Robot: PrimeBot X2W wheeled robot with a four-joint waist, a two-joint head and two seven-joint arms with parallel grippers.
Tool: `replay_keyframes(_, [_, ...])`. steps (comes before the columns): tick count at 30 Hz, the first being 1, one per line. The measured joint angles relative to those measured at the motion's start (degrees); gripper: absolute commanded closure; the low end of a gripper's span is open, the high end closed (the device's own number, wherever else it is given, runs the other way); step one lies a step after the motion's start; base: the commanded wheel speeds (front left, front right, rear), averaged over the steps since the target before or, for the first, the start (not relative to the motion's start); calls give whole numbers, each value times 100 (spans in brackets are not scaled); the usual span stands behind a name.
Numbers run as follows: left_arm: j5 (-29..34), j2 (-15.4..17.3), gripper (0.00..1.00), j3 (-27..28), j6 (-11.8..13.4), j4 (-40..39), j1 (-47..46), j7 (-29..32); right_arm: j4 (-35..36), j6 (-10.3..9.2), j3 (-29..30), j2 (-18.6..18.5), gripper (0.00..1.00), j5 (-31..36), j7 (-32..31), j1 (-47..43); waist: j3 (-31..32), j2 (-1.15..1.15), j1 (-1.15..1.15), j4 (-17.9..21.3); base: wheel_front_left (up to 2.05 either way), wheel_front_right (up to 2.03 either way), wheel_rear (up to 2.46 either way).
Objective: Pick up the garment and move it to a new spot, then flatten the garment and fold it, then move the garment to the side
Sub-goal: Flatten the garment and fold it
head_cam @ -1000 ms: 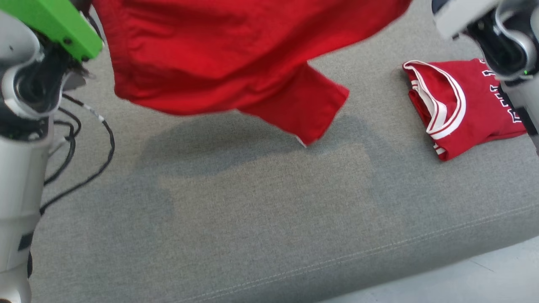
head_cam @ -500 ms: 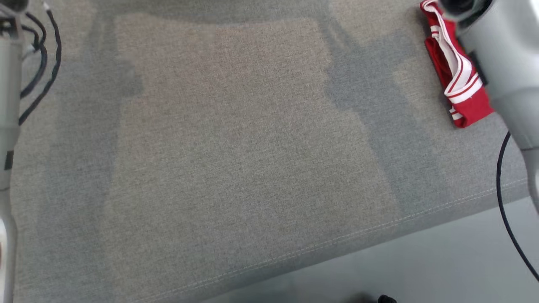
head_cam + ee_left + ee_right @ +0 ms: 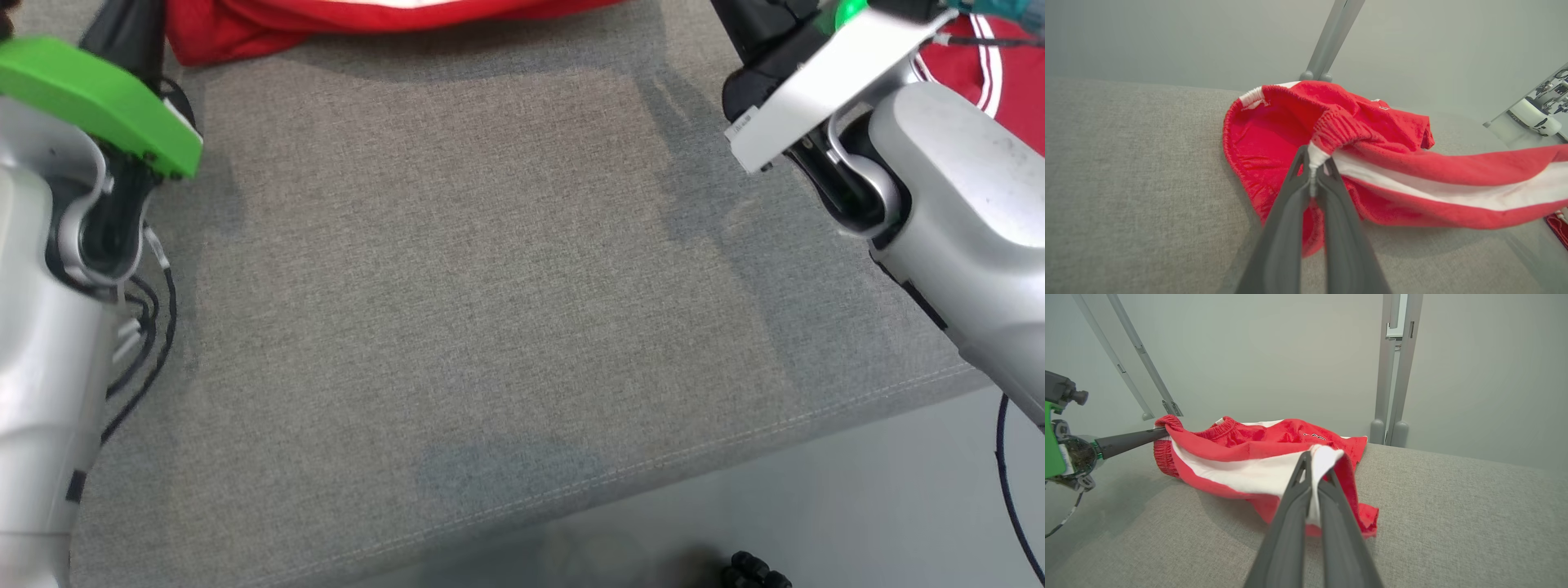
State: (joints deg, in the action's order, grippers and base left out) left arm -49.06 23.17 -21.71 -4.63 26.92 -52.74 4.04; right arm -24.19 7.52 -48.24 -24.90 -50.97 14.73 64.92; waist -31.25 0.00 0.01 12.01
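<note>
The red garment (image 3: 326, 20) lies at twelve o'clock on the grey worktop (image 3: 457, 286), its white stripe strung between the two grippers. The left gripper (image 3: 1312, 159) is clamped on one end and the right gripper (image 3: 1315, 459) on the other (white cloth bunched between its fingers). Both forearms reach forward, the left from nine o'clock, the right from two.
</note>
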Motion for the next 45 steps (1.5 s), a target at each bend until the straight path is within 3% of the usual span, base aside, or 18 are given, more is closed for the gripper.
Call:
replay_keyframes(9, [-474, 73, 100, 77, -75, -794, 1443, -141, 594, -1, 31, -308, 100, -138, 25, -906, 293, 0, -1, -141, 0, 0, 0])
replay_keyframes(26, [-768, -458, 100, 148, -201, -1817, 4224, -1761, 1927, -1, 1068, -603, 100, 309, 27, -3924, 1474, 0, -1, -314, 0, 0, 0])
replay_keyframes(36, [-582, -980, 100, 456, -194, -2379, 5665, -1885, 2382, -1, 1605, -617, 100, 544, 27, -5445, 2326, 0, -1, -410, 0, 0, 0])
replay_keyframes(45, [-332, -1059, 100, 372, -201, -2596, 6328, -1863, 2705, -1, 1925, -648, 100, 688, -165, -6119, 2760, 0, -1, -452, 0, 0, 0])
